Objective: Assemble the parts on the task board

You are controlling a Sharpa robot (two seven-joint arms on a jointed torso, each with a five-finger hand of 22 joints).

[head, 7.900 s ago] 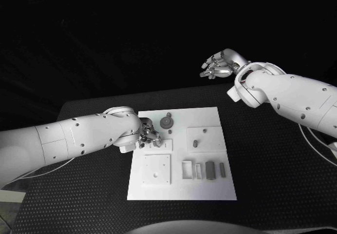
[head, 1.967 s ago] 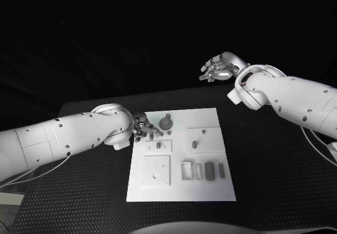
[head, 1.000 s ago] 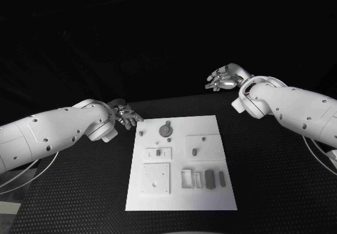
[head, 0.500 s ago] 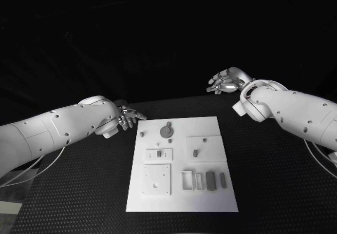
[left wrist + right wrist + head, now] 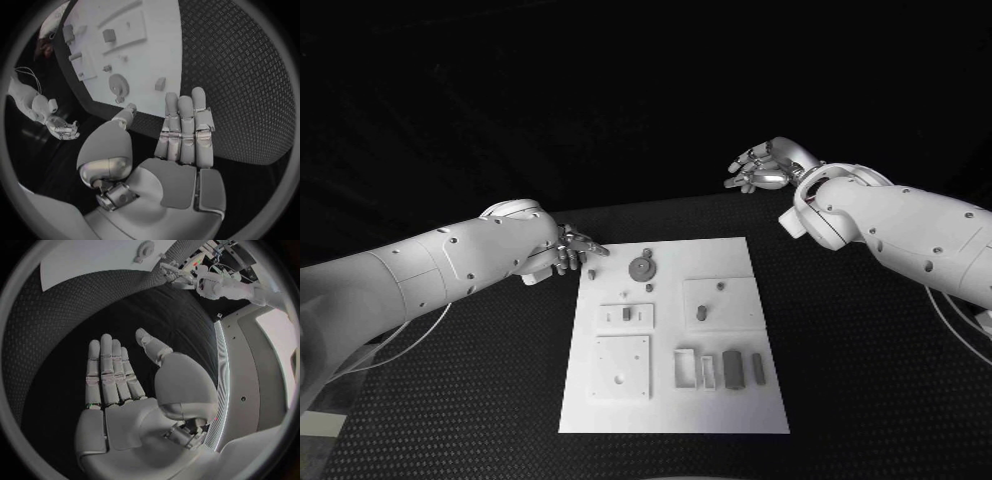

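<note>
My silver left hand (image 5: pixel 571 250) hovers empty, fingers straight, just beside the flat white task board's (image 5: pixel 678 400) far-left corner. My silver right hand (image 5: pixel 759 168) hangs empty, fingers loosely apart, well beyond the board.

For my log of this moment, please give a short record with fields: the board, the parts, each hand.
board: white task board lying flat on the black table
parts: grey pieces on the board, among them a round disc
left hand: empty, fingers straight, beside the board's far left corner
right hand: empty, raised beyond the board's far edge
</note>
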